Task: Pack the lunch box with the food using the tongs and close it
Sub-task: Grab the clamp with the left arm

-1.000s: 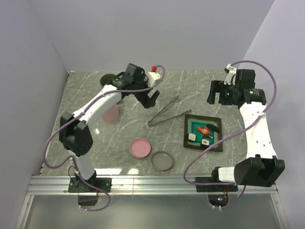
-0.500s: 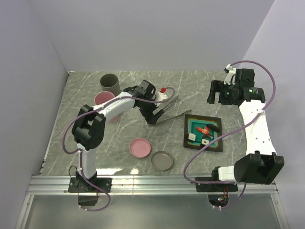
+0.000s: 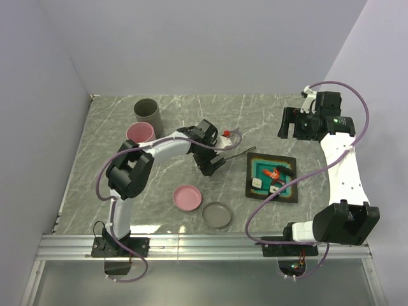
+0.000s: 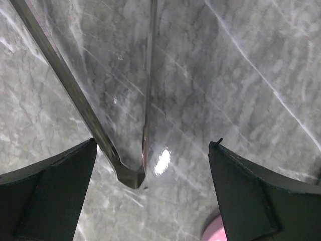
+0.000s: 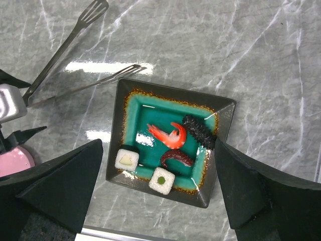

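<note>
Left fingers: the 2 dark pads stand wide apart at the lower corners of the left wrist view. They straddle the joined end of the tongs and hold nothing. The tongs lie flat on the marble table, their 2 slim arms running from the V toward the top of that frame. The left gripper sits at the centre of the top view, pointing down at the table. Its forearm stretches leftward to an elbow at centre left, and the upper arm drops to the base at bottom left. Right fingers: also spread wide and empty, framing the square plate from above. On the plate's green centre lie the orange-red shrimp piece, 2 white blocks along its lower left edge, and 2 dark pieces beside the shrimp. The spread tips of the tongs reach toward the plate's upper left corner. The right gripper hangs at the upper right of the top view, above the plate's upper edge. Its arm runs down the right side to the base at bottom right. A pink lid and a grey lid lie side by side at lower centre. A pink cup and a grey cup stand at upper left.
</note>
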Controlling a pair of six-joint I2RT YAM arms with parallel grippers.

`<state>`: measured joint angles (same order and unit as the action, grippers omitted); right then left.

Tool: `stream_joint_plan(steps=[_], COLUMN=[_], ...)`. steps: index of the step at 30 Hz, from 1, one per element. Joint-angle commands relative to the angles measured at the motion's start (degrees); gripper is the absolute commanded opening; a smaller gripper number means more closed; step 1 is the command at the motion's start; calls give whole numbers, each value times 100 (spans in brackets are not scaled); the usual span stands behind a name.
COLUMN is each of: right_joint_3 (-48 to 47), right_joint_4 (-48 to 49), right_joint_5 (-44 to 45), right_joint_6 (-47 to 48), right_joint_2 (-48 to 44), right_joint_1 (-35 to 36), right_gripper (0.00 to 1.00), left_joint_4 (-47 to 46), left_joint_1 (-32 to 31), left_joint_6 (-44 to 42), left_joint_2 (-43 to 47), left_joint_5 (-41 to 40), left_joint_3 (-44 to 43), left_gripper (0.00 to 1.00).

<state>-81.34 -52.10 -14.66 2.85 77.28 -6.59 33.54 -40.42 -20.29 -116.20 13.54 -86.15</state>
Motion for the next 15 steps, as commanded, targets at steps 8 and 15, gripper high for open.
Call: stream_joint_plan(steps=[8,15], right_joint_3=[-110,-119], right_joint_4=[173,138], right_joint_5=[-108,-265], right_joint_6=[84,137], right_joint_2=[-90,-81], right_joint_1=[-176,-255], right_gripper=[99,99], left_joint_4=[-664,-655], left_joint_1=[-88,-106], left_joint_6=[140,184], left_joint_2=[-385,-789], left_joint_5=[-203,43], left_joint_3=[-314,-842], left_gripper=[99,99])
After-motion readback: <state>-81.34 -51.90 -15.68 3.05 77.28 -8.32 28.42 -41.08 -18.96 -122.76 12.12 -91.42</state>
